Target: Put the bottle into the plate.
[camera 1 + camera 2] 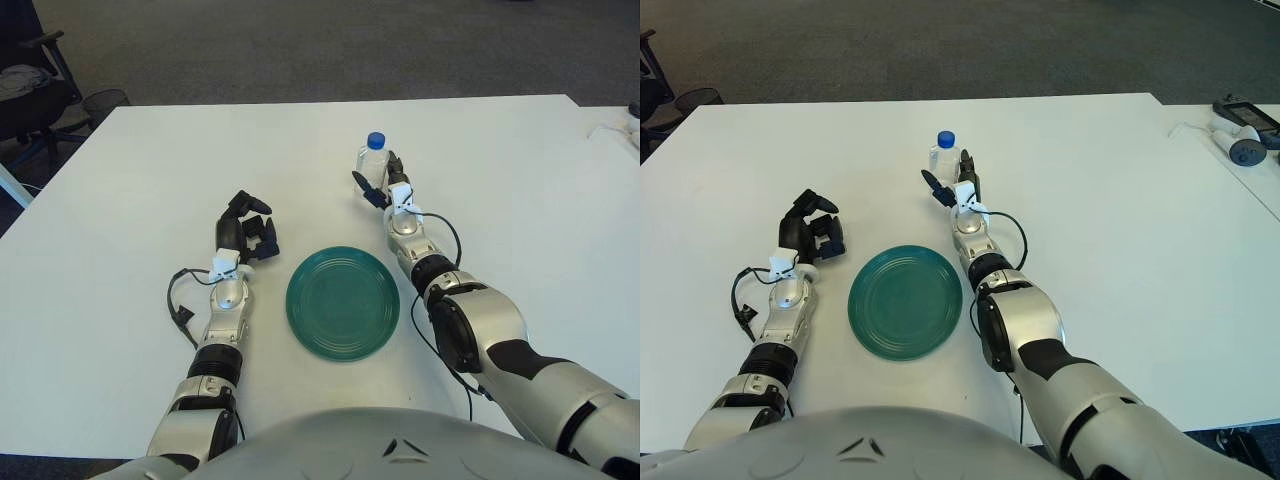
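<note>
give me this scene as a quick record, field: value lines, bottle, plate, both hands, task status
bottle: clear bottle with blue cap, upright on the white table, beyond the plate and to its right
plate: green plate, nothing in it, near the table's front edge between the arms
right hand: right hand at the bottle, fingers either side of its lower part; firm contact cannot be told
left hand: left hand left of the plate, fingers curled, holding nothing
task status: bottle not yet in the plate
</note>
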`<control>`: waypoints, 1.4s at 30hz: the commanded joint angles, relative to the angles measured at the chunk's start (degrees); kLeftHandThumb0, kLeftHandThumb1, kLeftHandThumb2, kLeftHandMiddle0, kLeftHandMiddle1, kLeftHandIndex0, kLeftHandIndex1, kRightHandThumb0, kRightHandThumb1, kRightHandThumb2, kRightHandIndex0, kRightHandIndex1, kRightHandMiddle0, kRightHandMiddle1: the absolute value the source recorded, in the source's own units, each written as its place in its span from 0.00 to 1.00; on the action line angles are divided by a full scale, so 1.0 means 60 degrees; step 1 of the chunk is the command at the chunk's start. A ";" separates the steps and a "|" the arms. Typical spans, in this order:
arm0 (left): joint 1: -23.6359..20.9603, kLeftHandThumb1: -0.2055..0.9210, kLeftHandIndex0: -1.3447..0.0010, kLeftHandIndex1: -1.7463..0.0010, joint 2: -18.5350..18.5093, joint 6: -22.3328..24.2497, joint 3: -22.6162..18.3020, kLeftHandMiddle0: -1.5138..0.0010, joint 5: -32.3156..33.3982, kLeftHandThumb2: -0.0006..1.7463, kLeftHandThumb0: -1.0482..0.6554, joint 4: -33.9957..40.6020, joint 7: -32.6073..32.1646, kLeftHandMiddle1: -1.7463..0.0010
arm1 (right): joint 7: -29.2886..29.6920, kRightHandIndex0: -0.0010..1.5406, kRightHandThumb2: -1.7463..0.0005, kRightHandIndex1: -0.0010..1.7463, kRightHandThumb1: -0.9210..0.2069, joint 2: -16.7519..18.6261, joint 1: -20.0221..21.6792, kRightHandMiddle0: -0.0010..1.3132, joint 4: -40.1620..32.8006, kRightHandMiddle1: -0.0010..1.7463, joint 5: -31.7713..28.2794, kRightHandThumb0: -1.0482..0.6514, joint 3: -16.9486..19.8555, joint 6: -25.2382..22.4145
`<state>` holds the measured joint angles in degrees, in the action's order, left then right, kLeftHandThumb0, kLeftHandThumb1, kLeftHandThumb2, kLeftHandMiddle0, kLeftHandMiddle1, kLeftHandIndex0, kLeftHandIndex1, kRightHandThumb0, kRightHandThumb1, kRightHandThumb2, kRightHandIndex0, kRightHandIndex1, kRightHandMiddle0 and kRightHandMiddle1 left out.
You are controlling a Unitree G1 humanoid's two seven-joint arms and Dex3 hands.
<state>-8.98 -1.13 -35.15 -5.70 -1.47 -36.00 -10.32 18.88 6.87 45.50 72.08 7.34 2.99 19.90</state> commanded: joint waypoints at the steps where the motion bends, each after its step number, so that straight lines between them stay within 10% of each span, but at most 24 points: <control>1: 0.0711 0.38 0.49 0.00 -0.0084 0.0066 -0.0044 0.20 -0.0075 0.82 0.32 -0.0424 0.0080 0.00 | -0.0015 0.00 0.86 0.00 0.00 0.0183 0.0165 0.00 0.0133 0.00 -0.0110 0.00 0.0062 -0.0128; 8: 0.0706 0.38 0.49 0.00 -0.0049 -0.0005 -0.0107 0.20 0.0037 0.82 0.32 -0.0487 0.0148 0.00 | 0.0589 0.04 0.87 0.02 0.00 0.0285 0.0494 0.02 0.0285 0.01 0.0170 0.00 -0.0139 -0.0170; 11: 0.0692 0.38 0.49 0.00 -0.0042 -0.0061 -0.0131 0.20 0.0067 0.82 0.32 -0.0564 0.0155 0.00 | 0.1002 0.10 0.88 0.05 0.00 0.0347 0.0676 0.01 0.0404 0.24 0.0204 0.02 -0.0140 -0.0323; 14: 0.0689 0.38 0.49 0.00 -0.0033 -0.0080 -0.0150 0.20 0.0061 0.82 0.32 -0.0587 0.0134 0.00 | 0.1238 0.07 0.91 0.43 0.00 0.0362 0.0724 0.00 0.0461 0.62 0.0199 0.06 -0.0127 -0.0400; 17: 0.0697 0.38 0.49 0.00 -0.0023 -0.0062 -0.0154 0.20 0.0049 0.82 0.32 -0.0555 0.0103 0.00 | 0.1301 0.08 0.93 0.61 0.03 0.0353 0.0732 0.00 0.0485 0.78 0.0205 0.10 -0.0147 -0.0360; 20: 0.0719 0.38 0.49 0.00 -0.0010 -0.0056 -0.0164 0.20 0.0049 0.82 0.32 -0.0531 0.0089 0.00 | 0.1375 0.15 0.71 0.80 0.27 0.0367 0.0704 0.01 0.0492 0.93 0.0246 0.21 -0.0193 -0.0207; 29: 0.0784 0.38 0.49 0.00 0.0020 -0.0065 -0.0190 0.20 -0.0055 0.82 0.32 -0.0425 -0.0091 0.00 | 0.1547 0.48 0.55 0.99 0.43 0.0399 0.0591 0.47 0.0505 1.00 0.0348 0.34 -0.0319 0.0264; 42: 0.0807 0.36 0.48 0.00 0.0062 -0.0134 -0.0194 0.18 -0.0118 0.83 0.31 -0.0469 -0.0319 0.00 | 0.1797 0.66 0.51 1.00 0.43 0.0343 0.0414 0.64 0.0657 1.00 0.0594 0.38 -0.0502 0.0271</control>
<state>-8.69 -0.89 -35.27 -6.77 -1.01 -35.73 -11.78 29.37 7.09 47.92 75.64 10.51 -0.03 21.29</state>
